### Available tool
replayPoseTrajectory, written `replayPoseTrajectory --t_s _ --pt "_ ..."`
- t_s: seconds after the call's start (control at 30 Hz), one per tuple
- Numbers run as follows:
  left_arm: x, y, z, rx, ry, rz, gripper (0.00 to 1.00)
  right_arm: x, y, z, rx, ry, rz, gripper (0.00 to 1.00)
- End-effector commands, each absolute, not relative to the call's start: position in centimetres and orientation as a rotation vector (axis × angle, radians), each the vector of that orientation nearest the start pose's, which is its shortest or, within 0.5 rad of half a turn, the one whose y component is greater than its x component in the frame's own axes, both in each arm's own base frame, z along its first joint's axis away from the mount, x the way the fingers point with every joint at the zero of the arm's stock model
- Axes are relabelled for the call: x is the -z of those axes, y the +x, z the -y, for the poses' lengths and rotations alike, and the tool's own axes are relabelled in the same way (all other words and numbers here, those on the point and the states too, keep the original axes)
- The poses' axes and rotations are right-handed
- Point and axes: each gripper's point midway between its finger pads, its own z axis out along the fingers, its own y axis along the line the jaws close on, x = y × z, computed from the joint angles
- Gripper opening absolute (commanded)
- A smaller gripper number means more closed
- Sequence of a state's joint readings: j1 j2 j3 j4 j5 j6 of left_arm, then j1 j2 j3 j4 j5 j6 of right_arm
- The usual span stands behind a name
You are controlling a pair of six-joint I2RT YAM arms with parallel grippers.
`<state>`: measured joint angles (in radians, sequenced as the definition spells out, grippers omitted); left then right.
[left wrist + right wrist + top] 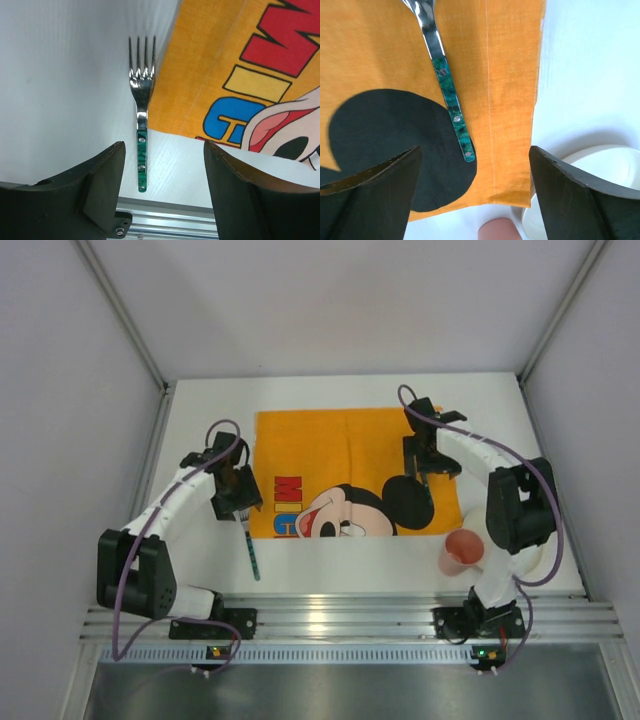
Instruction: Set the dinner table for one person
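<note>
The white dinner table carries an orange Mickey Mouse placemat. A fork with a green handle lies on the bare table along the placemat's left edge; it also shows in the top view. My left gripper hangs above its handle, open and empty. A second green-handled utensil lies on the placemat near its right edge, its head cut off by the frame. My right gripper is above it, open and empty.
A pink cup stands off the placemat's near right corner and shows in the right wrist view. A white plate sits right of it, mostly under the right arm. The metal rail runs along the near edge.
</note>
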<state>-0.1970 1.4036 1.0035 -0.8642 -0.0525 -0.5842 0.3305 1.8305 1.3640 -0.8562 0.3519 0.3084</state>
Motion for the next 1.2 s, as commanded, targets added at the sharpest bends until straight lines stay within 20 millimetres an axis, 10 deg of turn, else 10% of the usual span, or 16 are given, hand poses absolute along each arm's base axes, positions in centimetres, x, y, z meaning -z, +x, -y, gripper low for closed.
replayPoseTrajectory --t_s 0.0,0.4,0.67,1.17 --pt "-8.0 22.6 6.8 -0.001 -0.595 -2.835 0.69 -12.1 36.2 -7.4 0.268 0.122 -2.659 0.89" --pt "-4.7 18.0 7.9 -0.028 -0.654 -2.935 0.61 -13.1 35.9 -7.0 0.244 0.135 -2.643 0.93" --pt "-2.0 18.7 7.8 -0.079 -0.655 -2.940 0.55 -12.5 35.5 -6.8 0.238 0.127 -2.655 0.93" --pt "-0.6 19.1 6.8 -0.160 -0.655 -2.903 0.00 -13.6 35.3 -5.3 0.233 0.147 -2.631 0.93"
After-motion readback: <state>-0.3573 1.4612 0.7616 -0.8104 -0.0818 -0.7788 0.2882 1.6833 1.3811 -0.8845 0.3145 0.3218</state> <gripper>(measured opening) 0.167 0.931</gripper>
